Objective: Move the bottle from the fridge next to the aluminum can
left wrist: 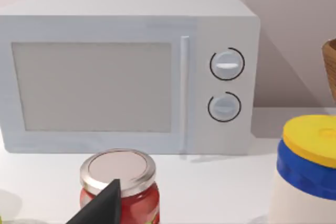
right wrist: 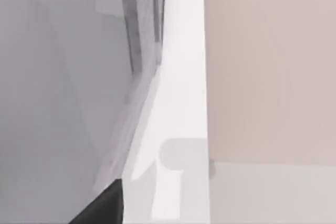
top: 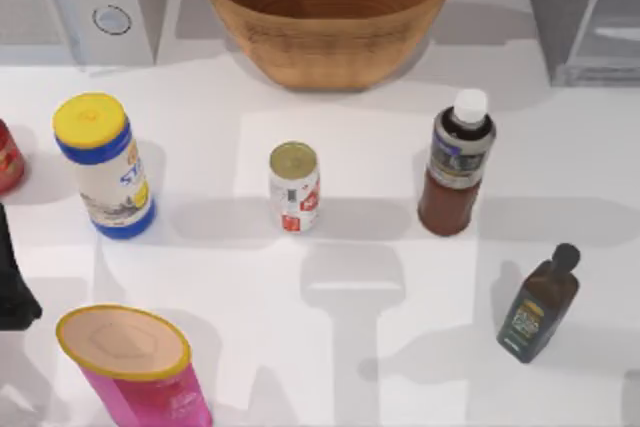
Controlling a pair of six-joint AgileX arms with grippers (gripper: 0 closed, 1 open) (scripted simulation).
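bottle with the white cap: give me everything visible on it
The bottle stands upright on the table, right of the aluminum can with a clear gap between them. White screw cap, dark neck, grey-blue label, reddish-brown lower body, plastic-looking. Nothing touches it but the table; it stands in front of the fridge, not inside.

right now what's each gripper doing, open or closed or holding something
Left gripper: at the table's left edge by the red jar; open or shut cannot be told.
Right gripper: beside the fridge; open or shut cannot be told.
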